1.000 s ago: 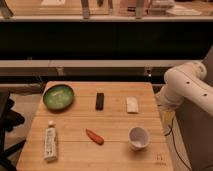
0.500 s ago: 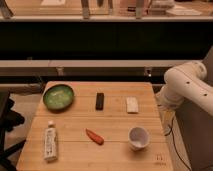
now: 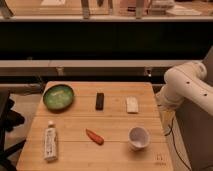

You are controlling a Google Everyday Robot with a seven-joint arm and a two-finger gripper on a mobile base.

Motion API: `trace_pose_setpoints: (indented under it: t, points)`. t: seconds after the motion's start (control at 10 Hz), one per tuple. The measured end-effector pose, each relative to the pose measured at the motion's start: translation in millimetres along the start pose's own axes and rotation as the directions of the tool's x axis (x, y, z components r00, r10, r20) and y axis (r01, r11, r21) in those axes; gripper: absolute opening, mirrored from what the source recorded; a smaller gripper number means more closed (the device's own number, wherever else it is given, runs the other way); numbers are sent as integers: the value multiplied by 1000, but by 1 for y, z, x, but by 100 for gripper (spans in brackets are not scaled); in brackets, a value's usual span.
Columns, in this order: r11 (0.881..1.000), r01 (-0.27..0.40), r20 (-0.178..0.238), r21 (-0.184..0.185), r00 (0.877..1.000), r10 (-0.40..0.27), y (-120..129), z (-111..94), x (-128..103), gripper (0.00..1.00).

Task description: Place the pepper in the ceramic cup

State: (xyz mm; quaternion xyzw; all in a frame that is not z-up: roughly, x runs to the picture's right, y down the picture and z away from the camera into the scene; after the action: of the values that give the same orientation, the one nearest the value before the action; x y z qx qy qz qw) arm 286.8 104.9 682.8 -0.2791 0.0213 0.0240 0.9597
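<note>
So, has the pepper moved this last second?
No: the pepper holds its spot left of the ceramic cup. The pincer is in view below the arm's wrist, right of the table.

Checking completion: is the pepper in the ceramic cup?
No, the pepper lies on the table beside the ceramic cup; the gripper is off to the right of the table.

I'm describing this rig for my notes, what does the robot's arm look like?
The arm is white, built of thick rounded segments with a few small dark dots on the casing, beside the right edge of the table. The gripper shows below the wrist.
</note>
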Motion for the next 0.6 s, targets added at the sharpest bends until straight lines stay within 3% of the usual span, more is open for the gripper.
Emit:
trace_pose_setpoints:
  t: [0.3,0.6]
  points:
    - [1000,12,-5,-1,1000,-12,2,1,-4,80]
    - [997,73,-17,0,997,-73,3,3,-46,80]
